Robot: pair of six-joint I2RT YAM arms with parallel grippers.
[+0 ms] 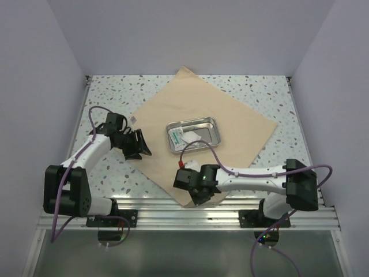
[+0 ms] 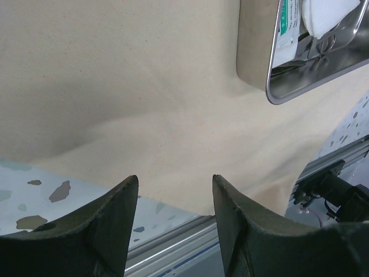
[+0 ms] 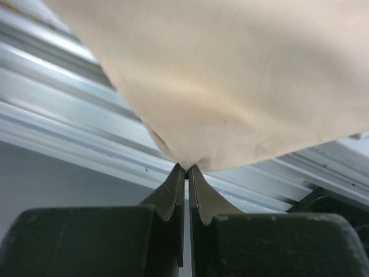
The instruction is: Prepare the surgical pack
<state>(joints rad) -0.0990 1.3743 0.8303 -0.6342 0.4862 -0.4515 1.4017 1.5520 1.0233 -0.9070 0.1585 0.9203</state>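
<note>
Overhead: large tan-beige wrap sheet (image 1: 230, 109), spread flat and set cornerwise on speckled grey table (image 1: 259, 89). Small shiny rectangular metal tray (image 1: 191, 120) standing near middle of sheet, holding white gauze squares (image 1: 197, 135) and green-printed packet (image 1: 175, 137). Left jaws at left edge of sheet, pointed toward tray. Right jaws at near corner of sheet, beside ribbed aluminium rail (image 1: 173, 205).

Left wrist: jaws spread wide, nothing between them, over line where cloth meets table. Tray at upper right, gauze showing inside. Rail along lower edge.

Right wrist: jaws pinched together on very tip of sheet's near corner, cloth fanning out from pinch, rail behind.
</note>
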